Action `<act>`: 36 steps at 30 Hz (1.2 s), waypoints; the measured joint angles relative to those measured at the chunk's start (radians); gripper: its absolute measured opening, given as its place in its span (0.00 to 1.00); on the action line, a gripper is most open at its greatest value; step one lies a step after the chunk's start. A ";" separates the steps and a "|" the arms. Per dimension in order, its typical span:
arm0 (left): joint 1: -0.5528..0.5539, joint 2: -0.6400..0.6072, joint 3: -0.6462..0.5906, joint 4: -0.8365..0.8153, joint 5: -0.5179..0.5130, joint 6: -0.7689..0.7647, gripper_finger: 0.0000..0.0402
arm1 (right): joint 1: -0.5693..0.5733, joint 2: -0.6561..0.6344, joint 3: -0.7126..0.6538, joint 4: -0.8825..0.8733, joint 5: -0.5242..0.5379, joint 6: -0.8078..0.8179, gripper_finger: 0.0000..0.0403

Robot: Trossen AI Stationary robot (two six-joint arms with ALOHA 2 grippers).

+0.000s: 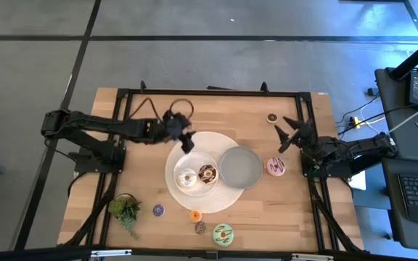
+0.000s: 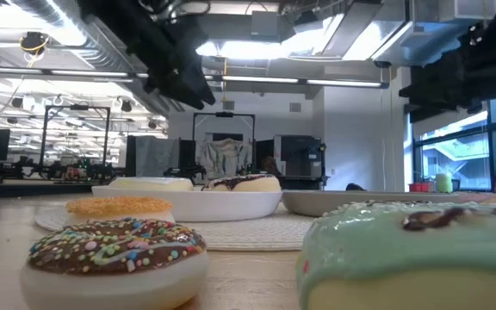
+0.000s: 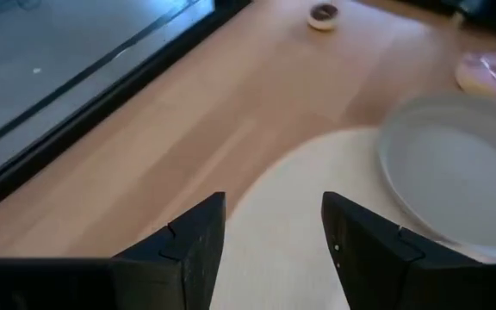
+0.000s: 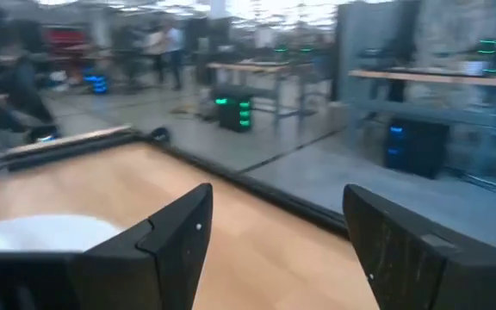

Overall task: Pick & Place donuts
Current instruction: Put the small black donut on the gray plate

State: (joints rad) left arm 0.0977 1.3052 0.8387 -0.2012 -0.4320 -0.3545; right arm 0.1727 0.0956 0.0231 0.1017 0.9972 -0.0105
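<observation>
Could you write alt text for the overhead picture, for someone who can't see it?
Seen from above, a wooden table holds a white dish with two donuts, an empty grey dish, and more donuts scattered near the table's edges. The left hand hangs open by the white dish; the right hand is open near a pink donut.

From where I stand there is no lettering, label, brand, number or sign that can be read on anything in these views. The screens and lit equipment in the room behind the table are too blurred to give any words.
</observation>
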 joint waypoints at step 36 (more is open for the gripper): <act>-0.060 0.035 -0.034 0.213 0.008 0.085 0.47 | -0.103 0.148 0.010 0.029 -0.498 0.243 0.65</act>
State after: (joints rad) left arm 0.0381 1.3407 0.8047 0.0122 -0.4239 -0.2691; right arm 0.0693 0.2435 0.0326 0.1303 0.4991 0.2326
